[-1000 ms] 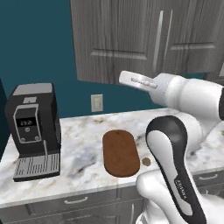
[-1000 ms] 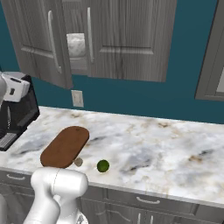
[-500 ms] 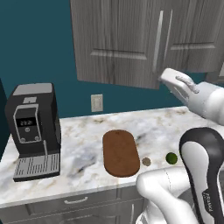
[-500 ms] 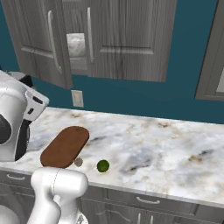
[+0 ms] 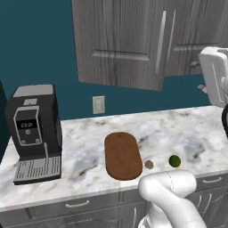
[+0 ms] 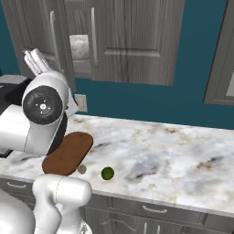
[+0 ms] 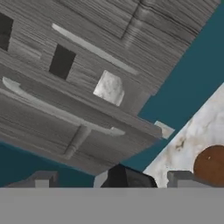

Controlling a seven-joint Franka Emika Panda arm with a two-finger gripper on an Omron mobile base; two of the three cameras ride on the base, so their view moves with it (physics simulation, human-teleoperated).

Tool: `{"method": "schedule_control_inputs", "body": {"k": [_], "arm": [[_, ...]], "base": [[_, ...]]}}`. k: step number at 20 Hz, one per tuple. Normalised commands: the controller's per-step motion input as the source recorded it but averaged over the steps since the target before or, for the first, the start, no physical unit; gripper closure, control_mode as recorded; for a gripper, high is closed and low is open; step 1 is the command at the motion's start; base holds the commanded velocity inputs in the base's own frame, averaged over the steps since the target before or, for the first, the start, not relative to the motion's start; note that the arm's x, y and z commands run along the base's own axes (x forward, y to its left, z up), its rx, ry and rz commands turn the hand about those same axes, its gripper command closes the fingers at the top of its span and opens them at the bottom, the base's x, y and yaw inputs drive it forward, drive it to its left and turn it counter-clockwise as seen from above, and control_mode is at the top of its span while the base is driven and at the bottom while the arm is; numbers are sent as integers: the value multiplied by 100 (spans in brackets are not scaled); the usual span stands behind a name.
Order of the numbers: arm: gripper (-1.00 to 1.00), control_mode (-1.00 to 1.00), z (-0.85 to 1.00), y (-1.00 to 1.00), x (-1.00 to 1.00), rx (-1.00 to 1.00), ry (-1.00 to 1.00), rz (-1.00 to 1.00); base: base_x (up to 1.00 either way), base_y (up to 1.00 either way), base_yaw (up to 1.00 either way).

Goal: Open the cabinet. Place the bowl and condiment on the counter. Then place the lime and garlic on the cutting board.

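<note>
In the left base view, the cabinet [image 5: 120, 44] hangs above the back edge of the worktop [image 5: 196, 129], and its left door looks swung a little out from the front, its long bar handle [image 5: 160, 42] beside the handle of the neighbouring door. The cutting board [image 5: 122, 156] lies bare near the worktop's front edge. The garlic [image 5: 149, 164] sits just beside its right side and the lime [image 5: 174, 160] a little further along the same edge. A coffee machine [image 5: 33, 129] stands at the left end. In the right base view the gap between the doors shows the marbled bowl [image 6: 80, 45] on the shelf inside. I cannot make out the condiment there. Garlic and lime rest on the worktop near its front edge, off the board. In the hand view, which is rolled, the camera looks at the cabinet from close by and the bowl shows pale through the opening. The fingertips [image 7: 43, 178] rise well apart at the bottom with nothing between them, so the jaws are released and empty. I judge the opening step to be in hand and only partly done, since the door stands ajar rather than wide. The next move probably calls for either pushing that door further aside or aiming the spread jaws through the gap at the bowl's rim. A narrow opening risks a knock against the door's edge.
</note>
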Motion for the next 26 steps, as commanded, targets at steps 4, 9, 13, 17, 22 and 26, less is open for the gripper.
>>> {"method": "schedule_control_inputs", "body": {"k": [4, 9, 13, 17, 22, 26], "arm": [[-100, -100, 34, -16, 30, 14, 34, 0], [-100, -100, 1, -9, 8, 23, 22, 0], [-100, -100, -30, -8, 1, 33, 4, 0], [-100, -100, -55, 0, 13, 31, 0, 2], [-100, -100, -56, 0, 13, 18, 0, 8], [-100, -100, -1, -9, 14, 9, 0, 18]], "base": [[0, 0, 0], [0, 0, 0], [0, 0, 0], [0, 0, 0], [0, 0, 0], [0, 0, 0]]}}
